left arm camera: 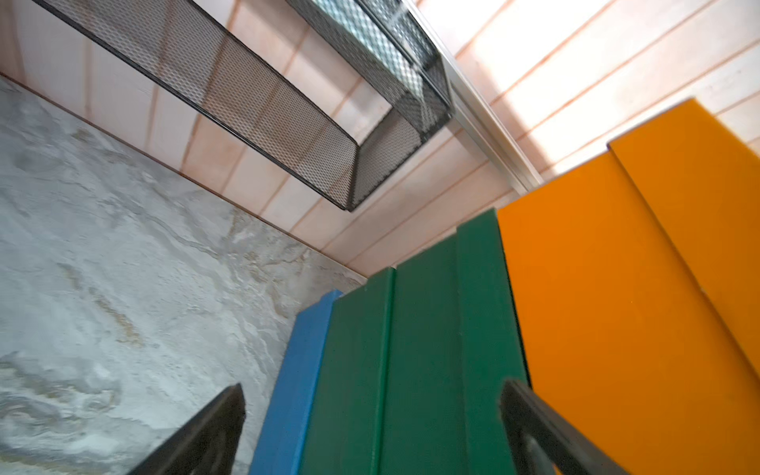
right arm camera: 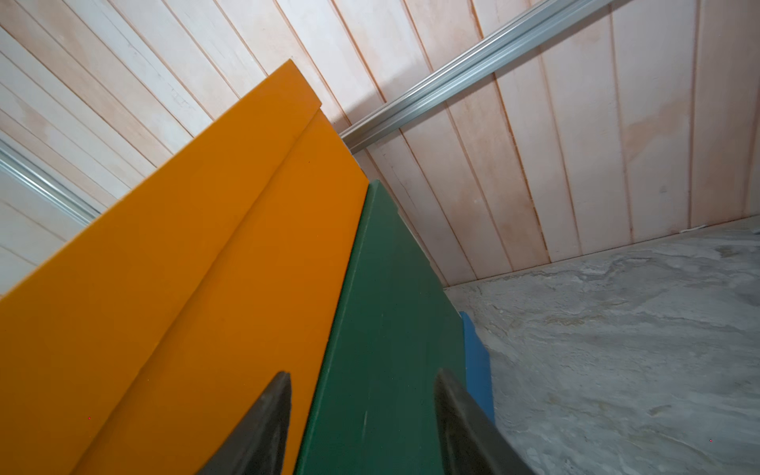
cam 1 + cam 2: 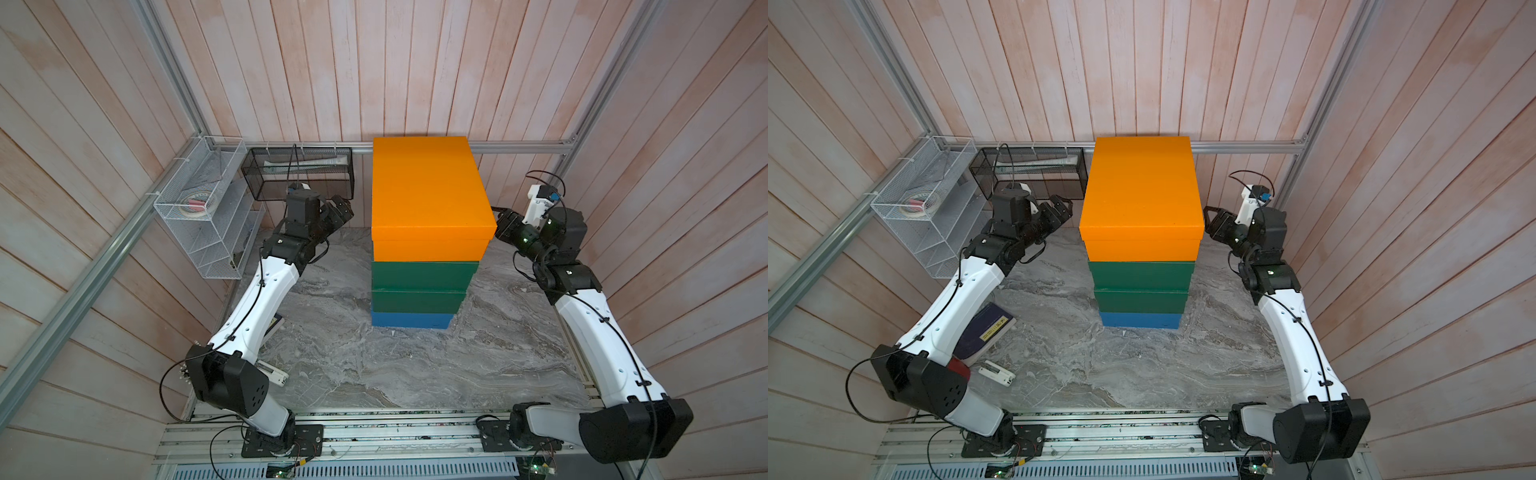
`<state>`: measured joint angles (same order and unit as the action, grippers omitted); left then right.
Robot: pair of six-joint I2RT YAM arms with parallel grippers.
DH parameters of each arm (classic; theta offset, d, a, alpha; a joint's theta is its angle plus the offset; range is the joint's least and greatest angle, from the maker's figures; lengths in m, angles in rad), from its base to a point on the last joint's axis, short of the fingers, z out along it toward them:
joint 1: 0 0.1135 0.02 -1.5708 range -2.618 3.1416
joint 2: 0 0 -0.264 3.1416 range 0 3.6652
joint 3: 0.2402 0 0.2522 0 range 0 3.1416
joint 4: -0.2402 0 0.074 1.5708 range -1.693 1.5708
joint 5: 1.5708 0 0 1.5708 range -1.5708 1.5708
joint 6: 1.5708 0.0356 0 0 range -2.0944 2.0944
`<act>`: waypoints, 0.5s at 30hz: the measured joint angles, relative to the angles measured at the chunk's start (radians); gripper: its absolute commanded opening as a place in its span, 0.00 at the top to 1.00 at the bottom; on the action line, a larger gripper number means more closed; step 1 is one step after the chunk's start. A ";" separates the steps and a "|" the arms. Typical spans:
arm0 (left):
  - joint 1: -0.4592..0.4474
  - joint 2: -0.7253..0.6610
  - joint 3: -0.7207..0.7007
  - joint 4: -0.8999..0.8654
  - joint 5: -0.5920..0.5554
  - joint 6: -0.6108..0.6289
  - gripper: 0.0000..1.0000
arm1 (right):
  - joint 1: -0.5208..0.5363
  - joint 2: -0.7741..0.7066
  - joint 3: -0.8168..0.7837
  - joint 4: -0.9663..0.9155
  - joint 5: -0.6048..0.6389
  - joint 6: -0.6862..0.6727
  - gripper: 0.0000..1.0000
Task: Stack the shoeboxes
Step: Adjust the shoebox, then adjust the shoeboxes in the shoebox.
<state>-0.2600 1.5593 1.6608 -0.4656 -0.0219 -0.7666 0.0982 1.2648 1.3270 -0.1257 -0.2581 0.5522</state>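
Note:
All the shoeboxes stand in one stack at the back middle of the marble table in both top views. The orange box (image 3: 428,187) is on top, over two dark green boxes (image 3: 424,274) (image 3: 417,301) and a blue box (image 3: 411,320) at the bottom. My left gripper (image 3: 347,208) hovers open just left of the stack, at about the height of the orange box. In the left wrist view its jaws (image 1: 372,386) stand wide apart, facing the green and blue sides. My right gripper (image 3: 498,226) is open close to the orange box's right front corner. Nothing lies between its jaws (image 2: 362,374).
A black mesh basket (image 3: 299,174) hangs on the back wall beside the stack. A white wire rack (image 3: 203,216) is fixed to the left wall. A navy book (image 3: 988,328) and a small white device (image 3: 996,372) lie under the left arm.

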 measured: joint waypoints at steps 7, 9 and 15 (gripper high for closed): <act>0.058 -0.237 -0.140 -0.005 -0.119 0.086 0.00 | -0.037 -0.080 -0.073 -0.061 0.103 -0.073 0.37; 0.059 -0.307 -0.197 0.005 -0.150 0.116 0.00 | -0.037 -0.105 -0.125 -0.071 0.135 -0.090 0.37; 0.060 -0.432 -0.391 0.021 -0.192 0.169 0.00 | -0.037 -0.137 -0.274 -0.118 0.209 -0.115 0.41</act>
<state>-0.2005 1.1271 1.2701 -0.4450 -0.2142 -0.5980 0.0608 1.1282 1.0531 -0.2436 -0.0486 0.4374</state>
